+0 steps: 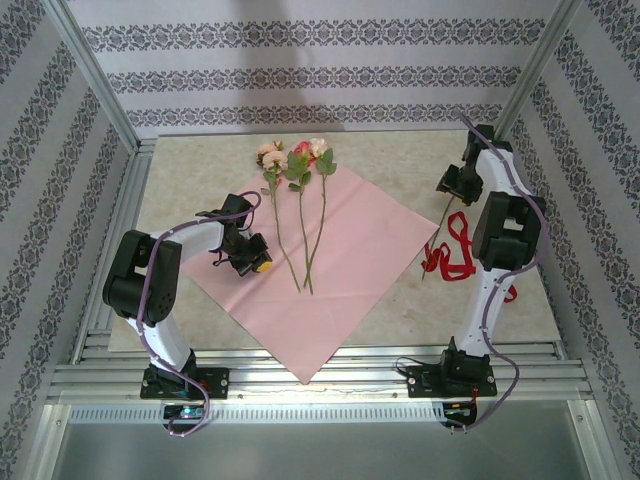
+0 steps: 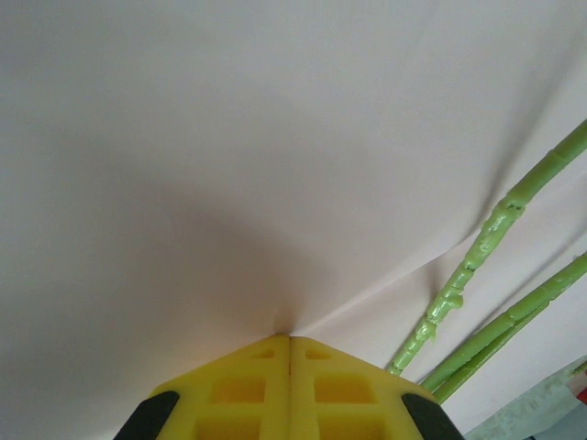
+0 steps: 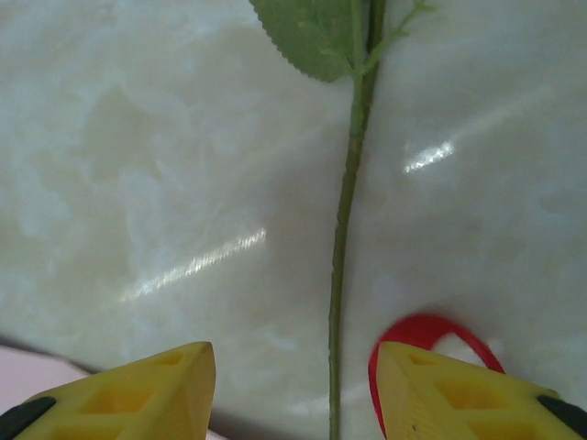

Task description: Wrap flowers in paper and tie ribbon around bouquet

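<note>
Top external: three flowers (image 1: pixel 300 200) lie on flat paper (image 1: pixel 365 250), ribbon (image 1: pixel 458 258) untied; we judge wrapping barely begun. Our left hand (image 1: pixel 260 265) pinches paper; right hand (image 3: pixel 293 376) spread over fourth stem (image 3: pixel 342 247).

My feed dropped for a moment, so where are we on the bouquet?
Done: the paper is spread out with three roses lying on it. In hand: the left gripper is shut, seemingly pinching the paper; the right gripper is open over a fourth stem on the table. Left: add that stem, roll the paper, tie the ribbon, which lies loose.
</note>
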You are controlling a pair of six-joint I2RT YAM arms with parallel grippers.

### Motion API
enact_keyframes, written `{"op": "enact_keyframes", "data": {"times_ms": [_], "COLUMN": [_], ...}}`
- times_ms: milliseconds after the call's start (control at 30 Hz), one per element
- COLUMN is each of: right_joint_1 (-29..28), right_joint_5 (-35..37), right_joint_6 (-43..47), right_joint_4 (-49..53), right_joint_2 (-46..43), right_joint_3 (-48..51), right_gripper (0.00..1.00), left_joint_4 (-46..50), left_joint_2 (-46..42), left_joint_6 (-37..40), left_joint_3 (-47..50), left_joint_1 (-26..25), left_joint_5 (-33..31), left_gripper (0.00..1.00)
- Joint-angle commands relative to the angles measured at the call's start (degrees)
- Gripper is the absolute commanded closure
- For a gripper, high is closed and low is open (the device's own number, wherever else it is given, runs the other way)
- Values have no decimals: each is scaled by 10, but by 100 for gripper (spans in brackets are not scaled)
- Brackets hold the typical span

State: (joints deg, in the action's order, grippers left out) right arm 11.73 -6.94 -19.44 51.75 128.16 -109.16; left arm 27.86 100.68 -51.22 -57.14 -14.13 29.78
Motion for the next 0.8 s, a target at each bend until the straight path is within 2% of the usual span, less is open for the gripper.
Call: {"op": "enact_keyframes", "data": {"times_ms": [0,133,367,700,767], "right_joint_1": [-4,-1,1,0,1], "right_joint_5": [22,38,41,34,35], "right_joint_6": [18,18,11,19,23], "right_joint_4": [43,80,90,101,105], "right_joint_2": [37,84,104,134,137], "right_joint_3": [-60,-109,-119,-138,-143], "right_gripper": [50,53,59,74,80], "left_joint_4": [10,11,11,11,11], "left_joint_2": [-2,-1,-1,6,7], "left_joint_6": [-2,-3,-5,-3,-3], "left_joint_3": [-7,-10,-10,-15,-15], "left_joint_1": [2,2,2,2,2], "left_joint_5": [-4,-6,-5,-2,-1], "left_gripper": [97,97,97,97,97]}}
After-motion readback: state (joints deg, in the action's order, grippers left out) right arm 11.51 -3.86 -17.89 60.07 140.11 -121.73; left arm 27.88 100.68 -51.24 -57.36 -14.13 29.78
